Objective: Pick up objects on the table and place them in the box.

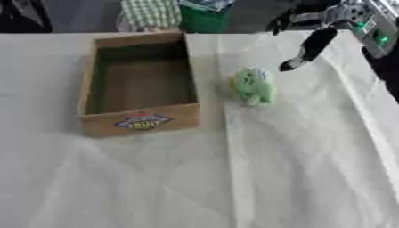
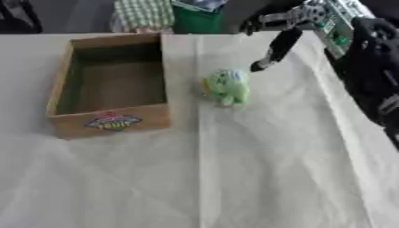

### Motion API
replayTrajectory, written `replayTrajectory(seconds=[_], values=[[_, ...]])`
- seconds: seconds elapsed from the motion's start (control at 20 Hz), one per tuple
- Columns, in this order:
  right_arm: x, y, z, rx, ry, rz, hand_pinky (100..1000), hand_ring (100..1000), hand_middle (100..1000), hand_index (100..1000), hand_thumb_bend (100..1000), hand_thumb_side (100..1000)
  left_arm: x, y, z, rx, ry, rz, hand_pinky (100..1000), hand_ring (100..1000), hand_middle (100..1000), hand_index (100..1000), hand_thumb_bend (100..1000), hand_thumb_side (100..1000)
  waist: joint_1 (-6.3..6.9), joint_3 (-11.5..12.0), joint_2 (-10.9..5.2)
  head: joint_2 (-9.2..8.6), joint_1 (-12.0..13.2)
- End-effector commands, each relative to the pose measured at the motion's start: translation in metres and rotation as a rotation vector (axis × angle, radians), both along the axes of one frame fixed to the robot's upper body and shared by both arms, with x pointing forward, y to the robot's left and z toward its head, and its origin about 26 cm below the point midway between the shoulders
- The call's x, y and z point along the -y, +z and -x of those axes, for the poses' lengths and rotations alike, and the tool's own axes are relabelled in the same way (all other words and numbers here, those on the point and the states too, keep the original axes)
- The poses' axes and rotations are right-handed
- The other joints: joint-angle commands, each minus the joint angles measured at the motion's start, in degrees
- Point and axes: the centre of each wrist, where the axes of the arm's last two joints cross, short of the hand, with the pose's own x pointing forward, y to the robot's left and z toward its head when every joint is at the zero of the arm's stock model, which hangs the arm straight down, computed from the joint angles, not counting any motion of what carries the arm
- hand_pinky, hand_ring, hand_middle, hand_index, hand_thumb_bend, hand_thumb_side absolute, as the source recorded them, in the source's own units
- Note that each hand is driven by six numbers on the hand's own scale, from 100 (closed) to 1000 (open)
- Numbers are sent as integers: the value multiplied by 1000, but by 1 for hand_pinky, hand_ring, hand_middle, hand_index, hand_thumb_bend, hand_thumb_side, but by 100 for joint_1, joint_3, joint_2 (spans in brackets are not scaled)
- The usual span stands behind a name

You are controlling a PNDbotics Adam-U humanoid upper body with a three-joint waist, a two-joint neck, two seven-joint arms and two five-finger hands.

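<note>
wooden box (image 1: 139, 116) sits on the left part of the table (image 1: 296, 169), open side up, a colourful label on its near wall; inside looks bare (only the dark floor shows). green soft toy (image 1: 252, 86) lies on the white cloth just to the right of the box, apart from it, with a bit of yellow at its left edge. right hand (image 1: 313, 42) comes in from the upper right corner, held above the table beyond the toy and not touching it; one dark finger points down toward the cloth near the toy, the others stretch off to the left, straight rather than curled, holding nothing. left hand does not show in either view.
</note>
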Motion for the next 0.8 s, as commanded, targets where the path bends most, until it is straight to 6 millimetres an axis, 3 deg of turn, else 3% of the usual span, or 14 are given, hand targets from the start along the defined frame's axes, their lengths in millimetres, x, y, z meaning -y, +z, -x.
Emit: replayTrajectory(seconds=[0.05,0.65,0.8], values=[[-3,9,0,-37,-7,-15,882,892,818,1000,508,438,-2,10,2,19,-6,-32,744,543,520,687,100,559,13,9,-109,7,-40],[-21,-17,-6,-61,-62,3,879,871,761,1000,505,470,0,9,1,19,-15,-30,745,544,520,686,100,558,29,38,-90,11,-104],[-24,-21,-6,-49,-75,39,867,857,712,982,497,477,0,9,1,20,-16,-29,745,544,520,686,100,558,24,39,-83,24,-111]])
